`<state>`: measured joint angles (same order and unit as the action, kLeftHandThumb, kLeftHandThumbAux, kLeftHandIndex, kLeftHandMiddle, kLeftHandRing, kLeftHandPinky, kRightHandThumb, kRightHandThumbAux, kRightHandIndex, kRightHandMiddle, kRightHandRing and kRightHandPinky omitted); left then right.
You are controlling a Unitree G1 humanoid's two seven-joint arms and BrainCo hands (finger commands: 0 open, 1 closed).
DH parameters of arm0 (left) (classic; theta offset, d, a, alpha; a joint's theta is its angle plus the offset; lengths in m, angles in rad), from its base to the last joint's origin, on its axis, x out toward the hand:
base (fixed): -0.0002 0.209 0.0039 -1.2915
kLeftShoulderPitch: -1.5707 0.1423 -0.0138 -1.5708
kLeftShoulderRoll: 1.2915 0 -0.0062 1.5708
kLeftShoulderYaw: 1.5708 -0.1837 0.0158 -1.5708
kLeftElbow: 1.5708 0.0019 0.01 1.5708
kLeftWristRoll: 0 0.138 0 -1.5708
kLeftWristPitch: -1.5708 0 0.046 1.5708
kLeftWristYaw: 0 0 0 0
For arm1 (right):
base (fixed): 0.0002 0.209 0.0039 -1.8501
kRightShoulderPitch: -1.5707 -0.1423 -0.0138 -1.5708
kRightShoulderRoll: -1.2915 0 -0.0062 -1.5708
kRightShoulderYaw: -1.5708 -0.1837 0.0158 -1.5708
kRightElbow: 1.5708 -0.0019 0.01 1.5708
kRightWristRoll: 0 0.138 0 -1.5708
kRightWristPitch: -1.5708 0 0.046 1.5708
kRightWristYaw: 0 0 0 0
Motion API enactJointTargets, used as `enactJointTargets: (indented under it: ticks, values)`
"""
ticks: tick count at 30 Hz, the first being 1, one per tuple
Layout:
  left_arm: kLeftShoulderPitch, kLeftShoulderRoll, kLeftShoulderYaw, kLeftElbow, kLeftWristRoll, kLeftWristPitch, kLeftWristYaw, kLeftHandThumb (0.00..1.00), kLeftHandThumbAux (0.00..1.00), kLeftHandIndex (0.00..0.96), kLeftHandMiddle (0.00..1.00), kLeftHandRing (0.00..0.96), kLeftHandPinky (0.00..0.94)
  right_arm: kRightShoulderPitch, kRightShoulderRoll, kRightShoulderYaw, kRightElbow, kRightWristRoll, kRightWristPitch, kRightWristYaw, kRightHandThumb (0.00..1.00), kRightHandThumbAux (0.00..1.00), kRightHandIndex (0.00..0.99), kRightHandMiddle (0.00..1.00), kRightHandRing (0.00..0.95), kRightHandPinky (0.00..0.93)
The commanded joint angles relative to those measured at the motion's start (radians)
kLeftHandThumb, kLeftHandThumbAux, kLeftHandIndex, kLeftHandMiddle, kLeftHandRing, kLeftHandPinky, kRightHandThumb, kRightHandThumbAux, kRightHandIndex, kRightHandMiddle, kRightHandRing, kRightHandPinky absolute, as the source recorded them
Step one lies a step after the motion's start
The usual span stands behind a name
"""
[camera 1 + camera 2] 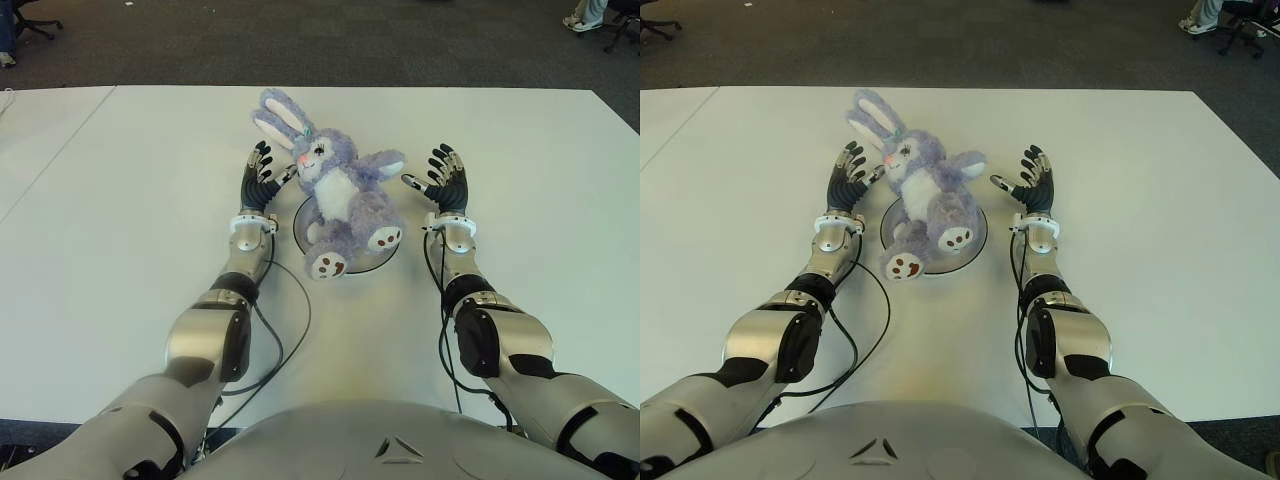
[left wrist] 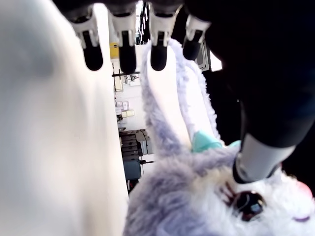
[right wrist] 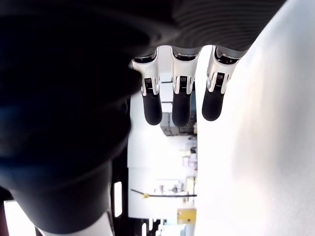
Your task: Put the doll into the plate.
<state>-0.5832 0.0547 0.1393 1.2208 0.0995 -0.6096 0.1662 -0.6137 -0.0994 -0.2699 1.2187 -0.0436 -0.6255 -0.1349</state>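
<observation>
A purple plush rabbit doll (image 1: 340, 190) lies across the small round plate (image 1: 300, 228) at the middle of the white counter (image 1: 120, 220), its feet hanging over the near rim, so the placing looks done. The left hand (image 1: 260, 175) stands just beside the doll's head, fingers spread, its thumb at the face but gripping nothing; the right hand (image 1: 442, 178) flanks the other side, equally open and empty. An office chair (image 1: 25, 20) stands beyond the counter, nothing obstructing

The doll (image 1: 340, 190) is lying across the plate (image 1: 300, 222), blocking the middle of the white table (image 1: 120, 200) — the left hand (image 1: 260, 177) is crowding its head, the right hand (image 1: 445, 180) standing just clear. Outward of both, open tabletop is offering free passage.
</observation>
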Motion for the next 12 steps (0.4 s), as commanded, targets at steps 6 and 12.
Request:
enactJointTargets:
  ticks: [6, 12]
  values:
    - [0.238, -0.004, -0.004, 0.140, 0.023, 0.103, 0.009, 0.044, 0.672, 0.049, 0.114, 0.120, 0.128, 0.231, 0.078, -0.017, 0.140, 0.015, 0.138, 0.002, 0.000, 0.948, 0.125, 0.161, 0.148, 0.165]
    - [0.237, -0.004, -0.012, 0.140, 0.032, 0.107, 0.021, 0.015, 0.652, 0.054, 0.118, 0.121, 0.122, 0.232, 0.077, -0.017, 0.140, 0.013, 0.136, -0.001, 0.000, 0.949, 0.130, 0.164, 0.149, 0.168]
